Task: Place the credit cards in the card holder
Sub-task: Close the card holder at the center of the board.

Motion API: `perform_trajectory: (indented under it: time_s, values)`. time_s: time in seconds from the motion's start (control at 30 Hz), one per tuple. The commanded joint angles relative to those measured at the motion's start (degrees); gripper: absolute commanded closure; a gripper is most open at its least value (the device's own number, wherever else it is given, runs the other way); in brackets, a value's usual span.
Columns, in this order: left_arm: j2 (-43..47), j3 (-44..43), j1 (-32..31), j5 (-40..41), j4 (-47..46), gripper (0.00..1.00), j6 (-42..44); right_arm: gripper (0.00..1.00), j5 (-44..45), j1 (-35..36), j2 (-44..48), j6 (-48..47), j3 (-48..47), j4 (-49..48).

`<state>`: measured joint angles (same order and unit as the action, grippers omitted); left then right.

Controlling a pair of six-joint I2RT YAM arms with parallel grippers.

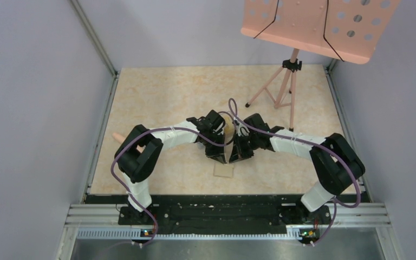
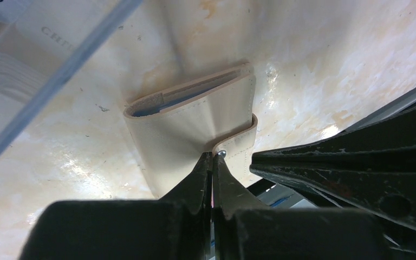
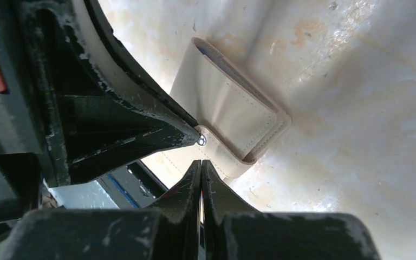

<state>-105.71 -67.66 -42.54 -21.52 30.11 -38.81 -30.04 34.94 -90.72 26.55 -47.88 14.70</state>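
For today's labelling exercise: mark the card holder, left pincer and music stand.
card holder (image 2: 195,122), left wrist view, tan outer face.
left pincer (image 2: 213,160), left wrist view, between its fingertips.
music stand (image 1: 309,24), top external view, pink desk.

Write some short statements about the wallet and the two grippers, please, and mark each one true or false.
1. The left gripper and the right gripper are both shut. True.
2. The wallet lies spread open. False: it is folded, and blue shows only at its open edge.
3. A small metal stud sits on the wallet's flap, right by the left gripper's tips. True.
4. The grippers are far apart. False: their tips nearly meet at the wallet's flap.
5. The stand is blue. False: it is pink.
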Motion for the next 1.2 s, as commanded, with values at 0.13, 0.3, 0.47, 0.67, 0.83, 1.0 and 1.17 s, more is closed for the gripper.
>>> perform_trajectory:
  time_s: [0.13, 0.3, 0.47, 0.67, 0.83, 1.0, 1.17]
  values:
    - [-0.65, -0.28, -1.1, -0.27, -0.44, 1.0, 1.41, 1.0, -0.09, 1.62, -1.93, -1.84, -0.53, -0.99]
    - [-0.66, -0.54, -1.69, -1.72, -1.62, 1.0, 1.56, 1.0, -0.45, 1.78, -1.75, -1.95, -0.64, -0.98]
    - [-0.75, -1.04, -2.18, -1.94, -1.79, 1.0, 1.63, 1.0, -0.8, 2.04, -1.43, -2.28, -0.73, -0.99]
    - [-1.08, -1.28, -2.54, -2.29, -2.11, 1.0, 1.77, 1.0, -0.65, 2.24, -2.11, -2.21, -0.55, -0.76]
    - [-1.26, -1.28, -2.59, -1.15, -1.84, 1.0, 1.61, 1.0, -0.54, 2.46, -3.05, -2.39, -0.68, -0.64]
    - [-1.51, -2.19, -2.57, 0.2, -1.35, 1.0, 1.82, 1.0, -0.37, 2.85, -3.04, -2.49, -0.81, -0.64]
    - [-2.96, -2.87, -2.61, -0.1, -1.1, 1.0, 2.29, 1.0, 0.0, 3.09, -4.64, -2.99, -0.38, -0.43]
